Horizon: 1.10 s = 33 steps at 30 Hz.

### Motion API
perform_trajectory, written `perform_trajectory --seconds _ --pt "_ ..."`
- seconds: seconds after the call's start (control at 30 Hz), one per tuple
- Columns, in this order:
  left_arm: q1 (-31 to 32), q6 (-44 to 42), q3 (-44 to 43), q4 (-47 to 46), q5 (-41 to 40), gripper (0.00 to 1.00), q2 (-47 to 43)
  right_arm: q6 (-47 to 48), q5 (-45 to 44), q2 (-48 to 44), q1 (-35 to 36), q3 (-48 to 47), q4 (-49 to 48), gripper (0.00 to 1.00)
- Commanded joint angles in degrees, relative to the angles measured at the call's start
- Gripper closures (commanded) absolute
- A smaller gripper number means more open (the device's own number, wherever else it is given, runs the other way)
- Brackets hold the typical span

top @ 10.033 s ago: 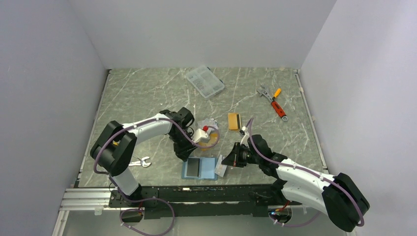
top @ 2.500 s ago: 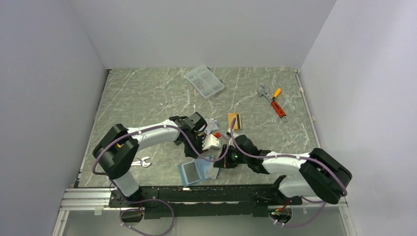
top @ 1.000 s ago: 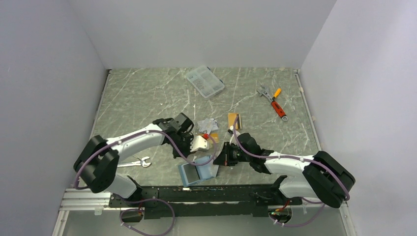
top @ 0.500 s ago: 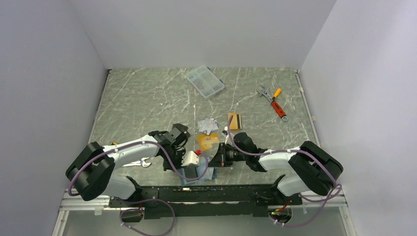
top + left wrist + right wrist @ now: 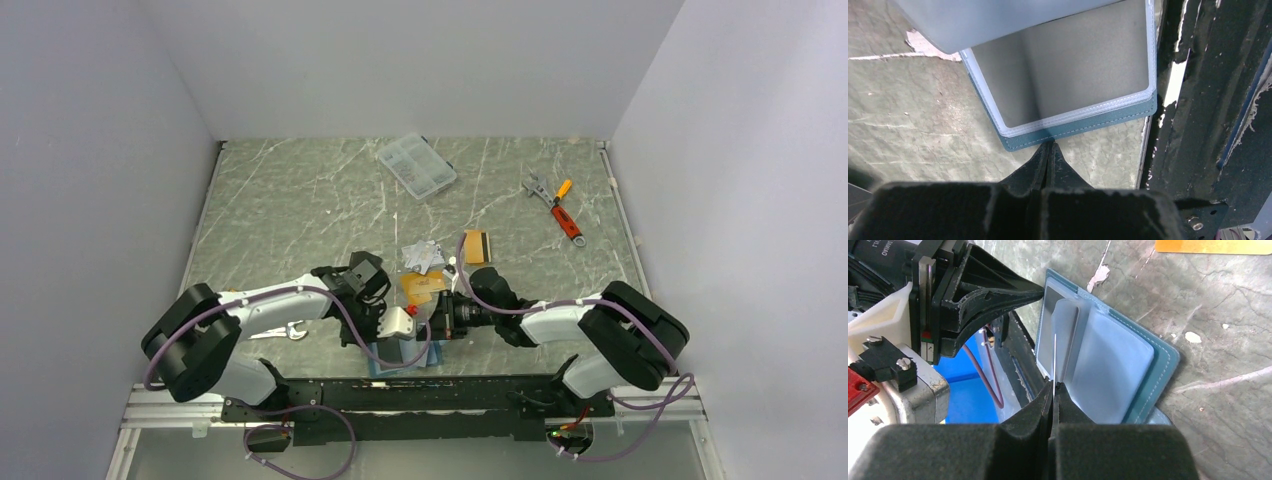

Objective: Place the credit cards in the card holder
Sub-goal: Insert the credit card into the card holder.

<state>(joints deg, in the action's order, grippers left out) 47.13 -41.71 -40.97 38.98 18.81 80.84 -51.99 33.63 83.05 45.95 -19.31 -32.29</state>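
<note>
The card holder [image 5: 388,358] lies open at the table's front edge, teal [image 5: 1098,122] with clear pockets [image 5: 1113,365]. My left gripper [image 5: 383,345] is shut, its tips [image 5: 1050,145] pressing on the holder's teal border. My right gripper [image 5: 432,325] is shut [image 5: 1054,384] on a thin credit card [image 5: 1054,347], seen edge-on, that stands in a translucent pocket. The left gripper's fingers [image 5: 1013,292] meet the holder's left edge. Loose credit cards lie behind: an orange one [image 5: 423,286], silver ones [image 5: 422,256], and an orange one with a dark stripe [image 5: 476,245].
A clear compartment box [image 5: 417,165] sits at the back. An adjustable wrench [image 5: 537,186] and an orange-handled tool [image 5: 565,212] lie at the back right. A small spanner [image 5: 287,330] is under the left arm. The black rail [image 5: 1198,125] borders the holder.
My left arm swung toward the front edge and set its shut tips on the holder. The right gripper shifted left with its card. The orange card behind is now uncovered.
</note>
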Motion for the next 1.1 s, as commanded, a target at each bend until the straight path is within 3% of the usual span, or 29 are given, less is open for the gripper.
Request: perform_trajectory --seconds 0.0,0.27,0.7,1.07 --pt "0.6 -0.6 1.5 -8.6 0.5 1.00 4.2 0.6 1.5 -1.2 0.2 -1.4 -2.3 1.00" --pt "0.6 -0.9 1.6 -8.5 0.9 1.00 3.1 -0.7 5.6 4.1 0.4 -2.4 -7.7 1.00" --pt "-1.9 -3.9 -2.4 0.4 -0.1 1.00 -2.8 -0.4 3.7 7.7 0.3 -3.2 -5.0 1.00" --pt "1.1 -0.9 -7.5 1.4 8.3 1.00 -0.6 -0.6 3.8 9.1 -0.1 -3.6 -5.5 1.00"
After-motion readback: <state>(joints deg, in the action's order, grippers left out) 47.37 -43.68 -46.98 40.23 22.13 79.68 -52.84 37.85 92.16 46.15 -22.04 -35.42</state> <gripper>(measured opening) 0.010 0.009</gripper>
